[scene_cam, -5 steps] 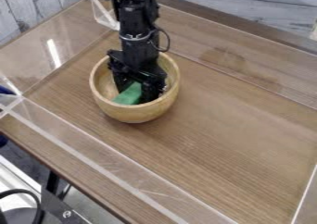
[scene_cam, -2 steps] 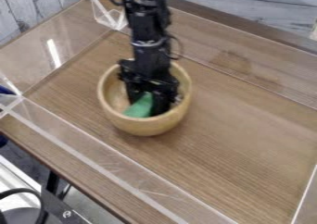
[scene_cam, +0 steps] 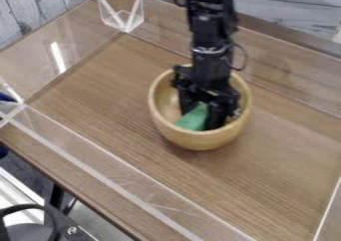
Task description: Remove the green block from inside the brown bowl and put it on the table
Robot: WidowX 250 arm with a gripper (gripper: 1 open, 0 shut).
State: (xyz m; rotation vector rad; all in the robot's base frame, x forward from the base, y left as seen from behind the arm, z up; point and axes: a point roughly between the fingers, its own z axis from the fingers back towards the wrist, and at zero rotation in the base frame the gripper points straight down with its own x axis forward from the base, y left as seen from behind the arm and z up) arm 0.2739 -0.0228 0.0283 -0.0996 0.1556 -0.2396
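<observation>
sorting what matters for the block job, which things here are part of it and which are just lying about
Part of the job:
- green block, inside the bowl
- brown bowl
- gripper, shut on the block
- table

Just lying about:
- clear acrylic walls
- clear angled stand at the far edge

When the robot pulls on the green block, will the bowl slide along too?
Probably, yes. The brown bowl sits loose on the smooth table, so it looks easy to drag. It has already slid across the table with the gripper, which is shut on the green block inside. It looks too wide and low to tip.
</observation>
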